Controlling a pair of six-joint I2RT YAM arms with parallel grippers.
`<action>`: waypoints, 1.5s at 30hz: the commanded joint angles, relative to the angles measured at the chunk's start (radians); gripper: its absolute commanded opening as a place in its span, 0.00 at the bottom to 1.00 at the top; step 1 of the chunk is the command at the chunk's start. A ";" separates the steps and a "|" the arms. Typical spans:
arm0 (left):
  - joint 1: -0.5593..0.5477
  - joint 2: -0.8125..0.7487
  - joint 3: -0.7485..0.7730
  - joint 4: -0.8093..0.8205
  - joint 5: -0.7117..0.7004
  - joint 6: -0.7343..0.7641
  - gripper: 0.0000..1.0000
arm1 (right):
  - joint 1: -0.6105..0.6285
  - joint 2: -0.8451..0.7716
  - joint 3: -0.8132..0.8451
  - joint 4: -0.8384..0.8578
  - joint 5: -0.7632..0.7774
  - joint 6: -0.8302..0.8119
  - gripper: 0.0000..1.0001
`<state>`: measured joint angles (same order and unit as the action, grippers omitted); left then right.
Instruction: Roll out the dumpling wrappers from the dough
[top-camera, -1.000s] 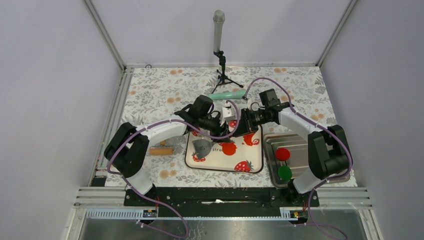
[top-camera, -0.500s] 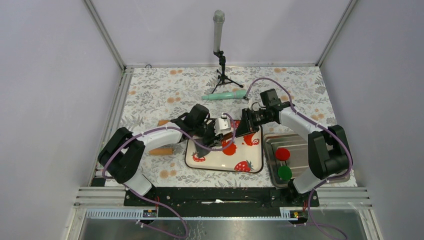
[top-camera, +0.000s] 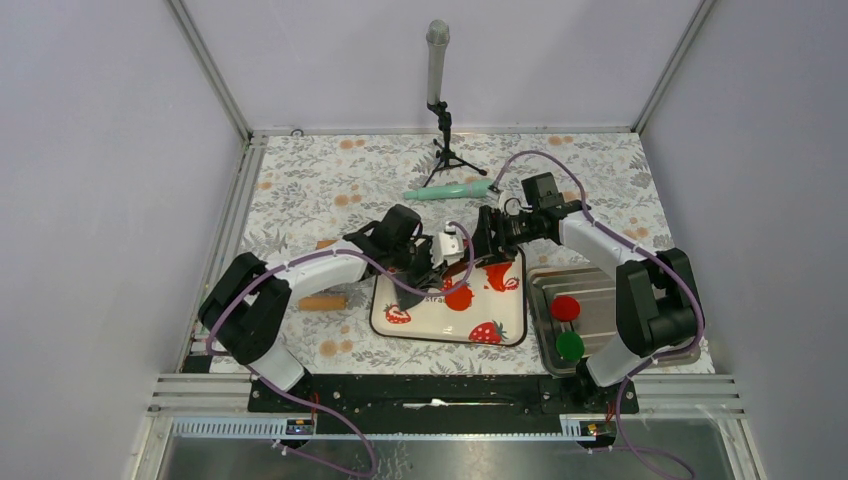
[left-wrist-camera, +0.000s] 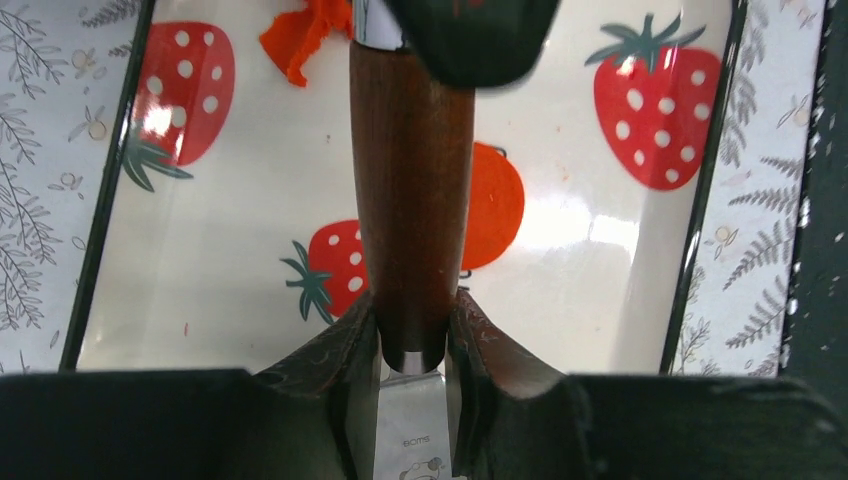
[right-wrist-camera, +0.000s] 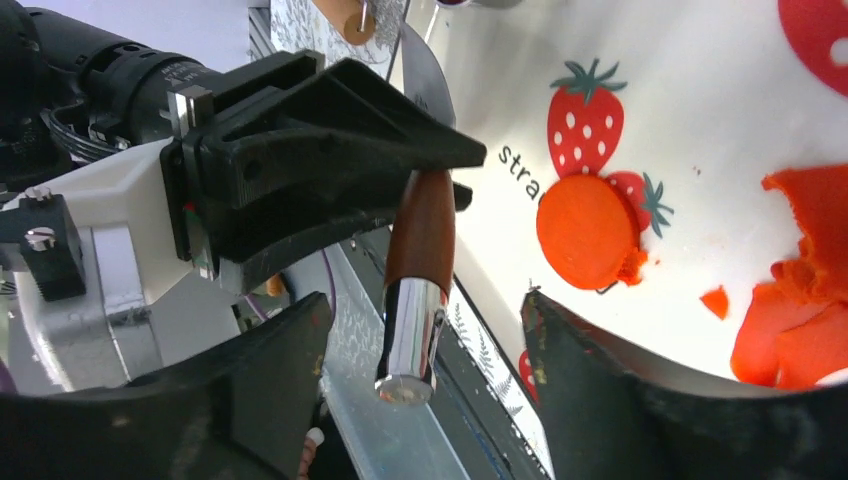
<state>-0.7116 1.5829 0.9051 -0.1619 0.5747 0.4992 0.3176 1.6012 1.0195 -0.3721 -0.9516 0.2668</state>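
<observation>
My left gripper is shut on the brown wooden handle of a metal-bladed scraper, above the strawberry tray. The handle's chrome end hangs between the fingers of my right gripper, which stand open and do not touch it. A round orange-red dumpling wrapper lies flat on the tray, partly behind the handle in the left wrist view. Ragged orange-red dough lies at the tray's far end, with one scrap at the top of the left wrist view.
A metal tray at the right holds a crimson disc and a green disc. A green rolling pin lies behind the tray, near a microphone stand. A small wooden roller lies left of the tray.
My right gripper has opened and let go of the scraper's handle end. My left gripper has closed on the handle.
</observation>
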 joint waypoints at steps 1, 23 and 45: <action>0.005 0.018 0.105 -0.002 0.084 -0.098 0.00 | -0.003 0.006 0.058 0.108 -0.013 0.085 0.82; 0.003 0.077 0.186 0.063 0.107 -0.249 0.00 | 0.000 -0.020 0.016 0.140 -0.008 0.077 0.54; -0.005 0.034 0.216 -0.023 0.055 -0.302 0.43 | -0.020 -0.110 0.026 0.035 0.108 -0.005 0.00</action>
<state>-0.7181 1.6737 1.0660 -0.1604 0.6392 0.2012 0.3214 1.5810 1.0271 -0.2676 -0.8825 0.3214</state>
